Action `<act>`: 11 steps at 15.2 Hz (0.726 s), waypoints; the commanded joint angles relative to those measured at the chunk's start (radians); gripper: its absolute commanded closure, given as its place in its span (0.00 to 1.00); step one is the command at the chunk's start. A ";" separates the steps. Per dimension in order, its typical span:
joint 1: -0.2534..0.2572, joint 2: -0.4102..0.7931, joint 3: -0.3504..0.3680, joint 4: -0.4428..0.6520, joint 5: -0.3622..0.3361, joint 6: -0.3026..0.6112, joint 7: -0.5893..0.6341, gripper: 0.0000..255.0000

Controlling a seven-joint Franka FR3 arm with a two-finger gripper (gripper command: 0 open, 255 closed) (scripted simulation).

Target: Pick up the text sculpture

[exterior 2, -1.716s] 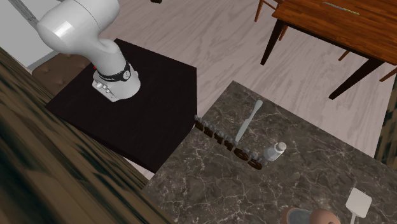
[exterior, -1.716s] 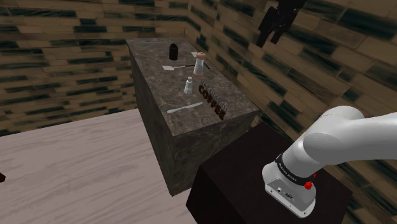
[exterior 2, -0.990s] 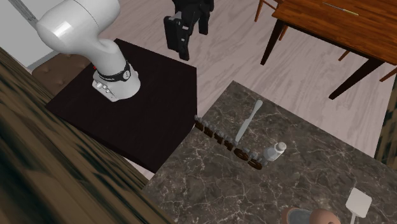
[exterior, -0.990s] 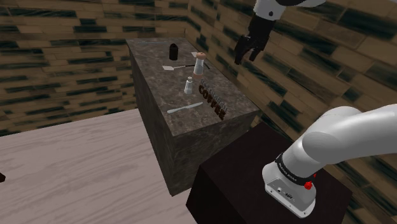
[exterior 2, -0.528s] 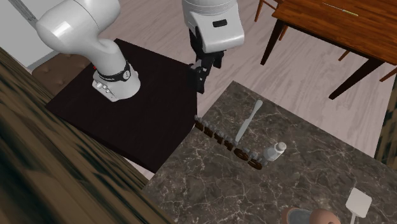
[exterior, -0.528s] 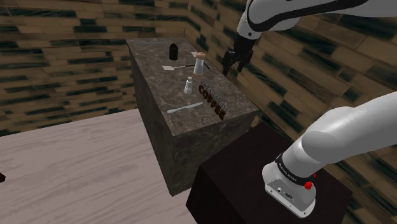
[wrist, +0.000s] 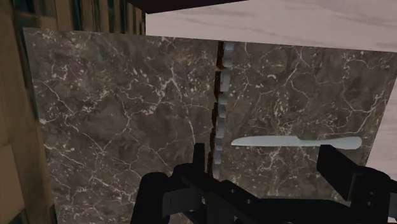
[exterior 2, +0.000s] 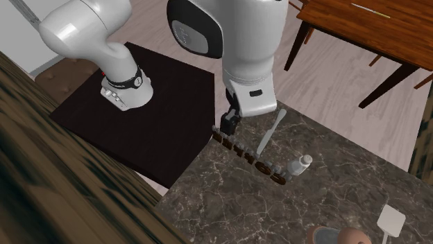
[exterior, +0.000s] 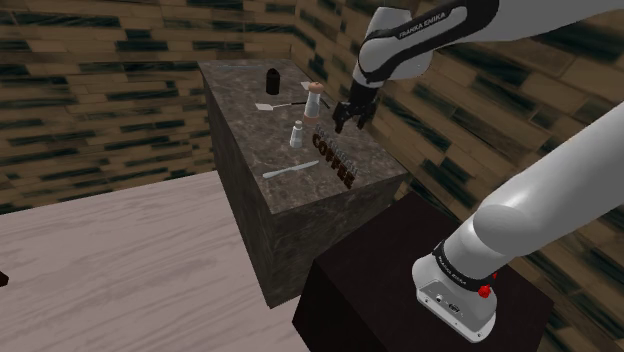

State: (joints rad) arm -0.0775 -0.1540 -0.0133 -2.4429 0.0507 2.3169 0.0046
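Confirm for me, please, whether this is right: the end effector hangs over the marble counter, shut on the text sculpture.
Not quite: the end effector hangs over the marble counter, but it is open, not shut on the text sculpture. The wrist view shows its fingers standing apart, clasping nothing.

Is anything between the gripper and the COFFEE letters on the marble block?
Nothing visible. The gripper hangs above the COFFEE text sculpture with jaws open and only air between; the knife lies beside the letters, off the path.
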 commanded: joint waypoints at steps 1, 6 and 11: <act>-0.005 0.077 -0.007 0.024 0.006 0.051 -0.004 0.00; -0.016 0.274 -0.017 0.101 0.030 0.160 -0.014 0.00; -0.022 0.375 -0.017 0.131 0.047 0.228 -0.024 0.00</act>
State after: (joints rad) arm -0.0983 0.2053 -0.0306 -2.3174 0.0950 2.5337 -0.0174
